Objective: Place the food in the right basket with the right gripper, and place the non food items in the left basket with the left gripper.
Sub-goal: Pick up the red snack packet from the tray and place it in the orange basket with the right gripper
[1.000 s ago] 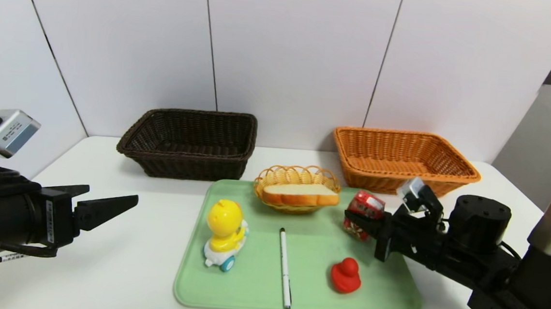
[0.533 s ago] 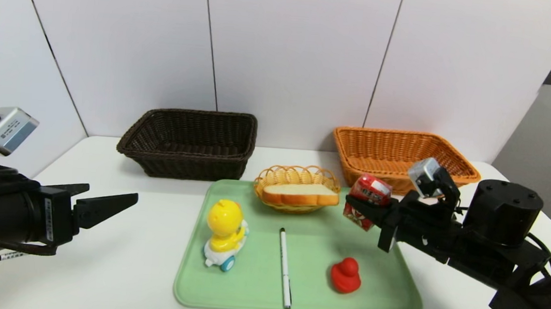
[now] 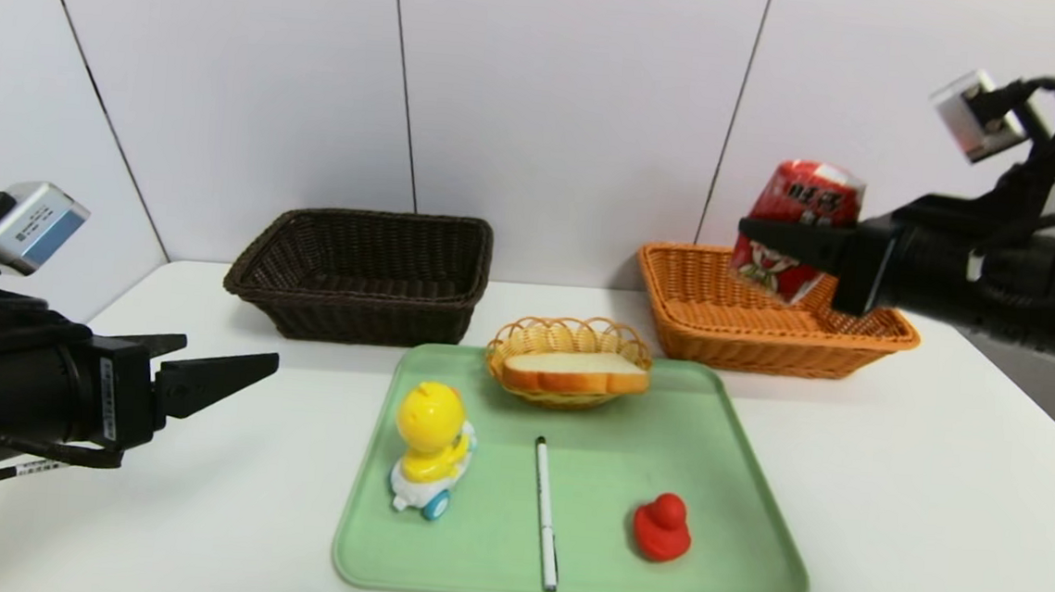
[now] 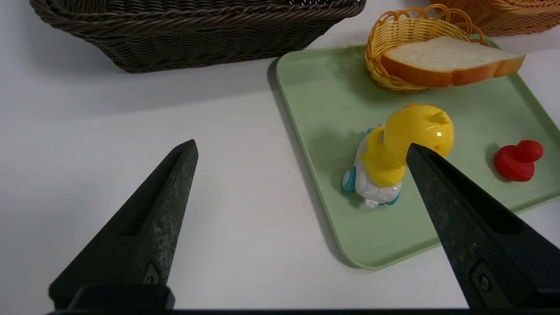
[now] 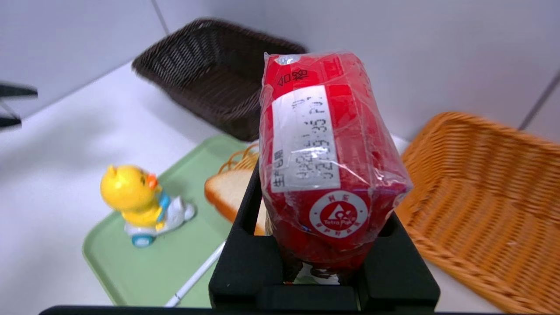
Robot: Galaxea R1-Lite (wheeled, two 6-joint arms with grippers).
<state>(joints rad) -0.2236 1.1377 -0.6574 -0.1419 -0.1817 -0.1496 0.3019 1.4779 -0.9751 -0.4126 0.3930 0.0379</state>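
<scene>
Head view: the right tool point(image 3: 796, 236) pinches the red carton point(image 3: 797, 229) and holds it in the air above the orange basket point(image 3: 770, 345), which stands at the table's point(image 3: 940, 511) far right. The brown basket point(image 3: 364, 312) stands at the far left, apart from it. A green tray point(image 3: 736, 496) lies mid-table toward the near edge. At the tray's far edge a small yellow basket point(image 3: 569, 334) carries the bread point(image 3: 575, 372). On the tray, the chick point(image 3: 429, 447) stands at the left, the pen point(image 3: 545, 511) lies in the middle pointing from far to near, and the red duck point(image 3: 661, 526) sits toward the near right. The left tool point(image 3: 206, 376) hovers over the table's left side, its jaws spread, holding nothing.

Left wrist view: both fingers point(image 4: 144, 232) stand wide apart above bare table beside the tray point(image 4: 323, 131). Beyond them are the chick point(image 4: 402, 148), the duck point(image 4: 518, 159), the bread point(image 4: 446, 61) in its yellow basket point(image 4: 380, 48), and the brown basket point(image 4: 197, 30).

Right wrist view: the carton point(image 5: 326, 162) is clamped upright in the right tool point(image 5: 323, 258), with the orange basket point(image 5: 490, 192) beneath and beside it. The chick point(image 5: 135, 197), bread point(image 5: 227, 192), pen point(image 5: 197, 275), tray point(image 5: 113, 262) and brown basket point(image 5: 218, 87) lie farther off.
</scene>
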